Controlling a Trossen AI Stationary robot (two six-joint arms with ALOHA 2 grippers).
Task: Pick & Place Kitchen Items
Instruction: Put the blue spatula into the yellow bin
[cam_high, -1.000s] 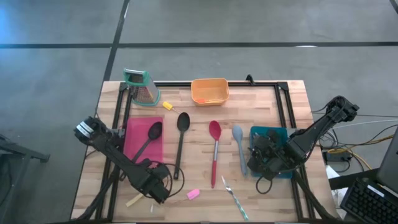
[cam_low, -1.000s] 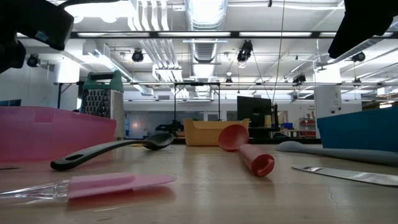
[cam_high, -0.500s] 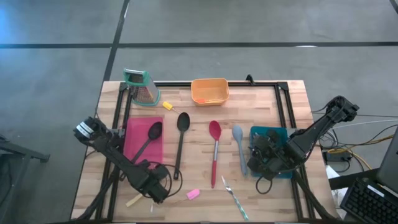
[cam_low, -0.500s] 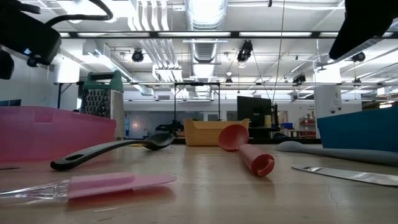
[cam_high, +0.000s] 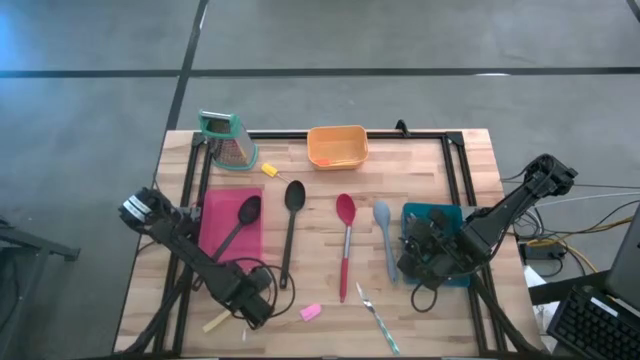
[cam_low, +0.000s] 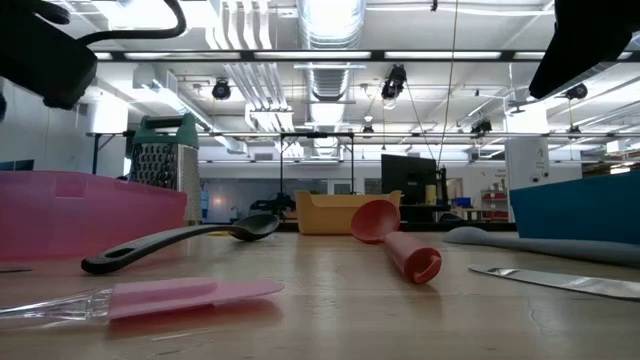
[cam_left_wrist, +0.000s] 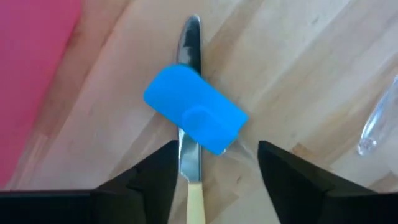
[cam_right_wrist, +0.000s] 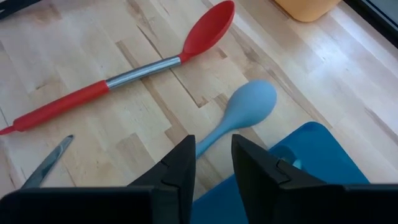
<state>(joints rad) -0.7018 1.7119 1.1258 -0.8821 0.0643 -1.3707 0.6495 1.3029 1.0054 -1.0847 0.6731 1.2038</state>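
Note:
My left gripper (cam_high: 250, 295) hangs open above the table's near left. In the left wrist view its fingers (cam_left_wrist: 216, 148) stand on either side of a small blue tool (cam_left_wrist: 196, 117), which lies across a knife (cam_left_wrist: 189, 56) with a pale handle. I see no touch. My right gripper (cam_high: 415, 255) hovers over the blue tray (cam_high: 445, 213) with a narrow gap between its fingers (cam_right_wrist: 213, 143) and nothing in it. A red spoon (cam_high: 345, 245), a pale-blue spoon (cam_high: 384, 240) and a black spoon (cam_high: 290, 225) lie flat on the wood. Another black spoon (cam_high: 240, 222) lies in the pink tray (cam_high: 213, 215).
A pink tool (cam_high: 311, 312) with a clear handle and a metal knife (cam_high: 375, 315) lie near the front edge. A small yellow tool (cam_high: 268, 170), the green-topped grater (cam_high: 225, 140) and the orange tub (cam_high: 337, 146) stand at the back. A black frame rail runs along the table's far edge and sides.
In the low view my left arm's dark body has shifted a little at the upper left. The things on the table lie as before.

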